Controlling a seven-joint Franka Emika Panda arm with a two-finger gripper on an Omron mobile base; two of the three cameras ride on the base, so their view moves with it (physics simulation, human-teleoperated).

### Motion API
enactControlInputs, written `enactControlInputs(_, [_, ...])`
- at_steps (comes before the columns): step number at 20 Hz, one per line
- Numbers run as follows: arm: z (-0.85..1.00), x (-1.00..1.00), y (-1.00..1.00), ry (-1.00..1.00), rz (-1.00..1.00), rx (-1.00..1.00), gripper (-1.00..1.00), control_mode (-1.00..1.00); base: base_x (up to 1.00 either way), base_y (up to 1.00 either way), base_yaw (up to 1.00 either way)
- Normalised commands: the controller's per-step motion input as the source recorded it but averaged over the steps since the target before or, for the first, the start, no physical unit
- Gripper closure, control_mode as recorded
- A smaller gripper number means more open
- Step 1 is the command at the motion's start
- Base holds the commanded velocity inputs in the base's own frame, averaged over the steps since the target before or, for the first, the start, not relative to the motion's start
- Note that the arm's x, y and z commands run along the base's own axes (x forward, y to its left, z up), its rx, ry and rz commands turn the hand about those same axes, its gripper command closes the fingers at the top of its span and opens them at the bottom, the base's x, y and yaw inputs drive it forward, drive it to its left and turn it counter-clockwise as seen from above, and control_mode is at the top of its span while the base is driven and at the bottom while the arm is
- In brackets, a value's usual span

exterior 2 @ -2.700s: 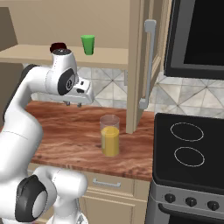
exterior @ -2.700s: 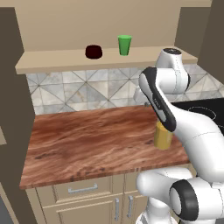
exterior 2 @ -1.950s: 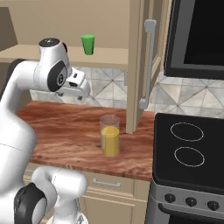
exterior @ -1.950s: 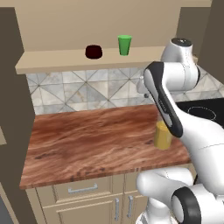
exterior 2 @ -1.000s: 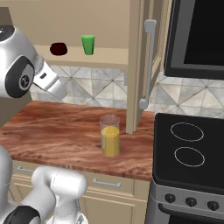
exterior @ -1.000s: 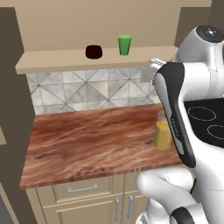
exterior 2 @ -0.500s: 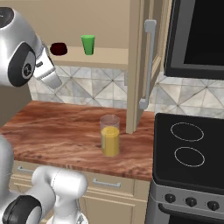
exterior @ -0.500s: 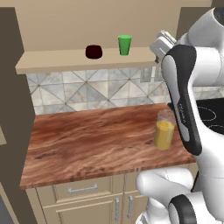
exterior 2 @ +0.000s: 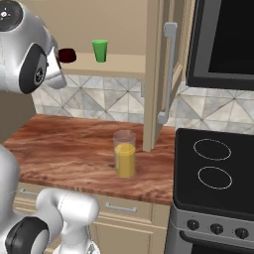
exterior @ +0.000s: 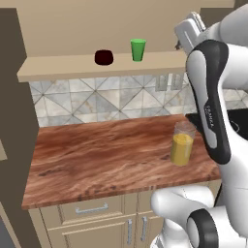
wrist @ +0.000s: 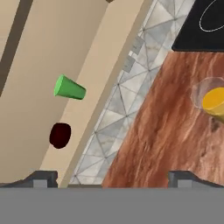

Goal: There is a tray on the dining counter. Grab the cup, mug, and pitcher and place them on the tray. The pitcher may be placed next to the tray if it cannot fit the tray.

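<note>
The green cup [exterior: 138,49] and the dark maroon mug [exterior: 103,57] stand side by side on a beige shelf [exterior: 63,68] above the backsplash. They also show as the cup [exterior 2: 99,50] and the mug [exterior 2: 68,55] in the right base view. The glass pitcher [exterior: 182,146] of orange liquid stands on the wood counter's right part, close to my arm. My gripper [wrist: 112,179] is open and empty, raised near shelf height to the right of the cup [wrist: 69,88] and mug [wrist: 60,134], well apart from both. The tray and the dining counter are out of view.
A wood counter [exterior: 101,155] on beige cabinets lies under the shelf. An open cabinet door [exterior 2: 159,74] with a long handle hangs right of the pitcher [exterior 2: 124,154]. A black stovetop [exterior 2: 213,171] adjoins the counter on the right.
My arm has swung upward and the hand has risen from over the counter to shelf height. The gripper stays open. The cup, mug and pitcher have not moved.
</note>
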Motion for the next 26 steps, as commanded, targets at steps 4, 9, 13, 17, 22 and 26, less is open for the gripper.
enactControlInputs(4, [0.19, 0.23, 0.00, -0.18, 0.00, 0.13, -1.00, -1.00, 0.00, 0.00, 0.00])
enactControlInputs(9, [0.10, 0.26, 0.00, -0.17, 0.03, 0.12, -1.00, -1.00, 0.00, 0.00, 0.00])
enactControlInputs(13, [0.08, 0.33, 0.00, -0.15, 0.04, 0.13, -1.00, -1.00, 0.00, 0.00, 0.00])
enactControlInputs(17, [0.05, 0.35, 0.00, -0.02, 0.00, 0.09, -1.00, -1.00, 0.00, 0.00, 0.00])
enactControlInputs(22, [0.01, 0.43, 0.00, 0.14, 0.00, 0.03, -1.00, -1.00, 0.00, 0.00, 0.00])
enactControlInputs(26, [0.00, 0.56, -0.02, 0.23, 0.00, 0.01, -1.00, -1.00, 0.00, 0.00, 0.00])
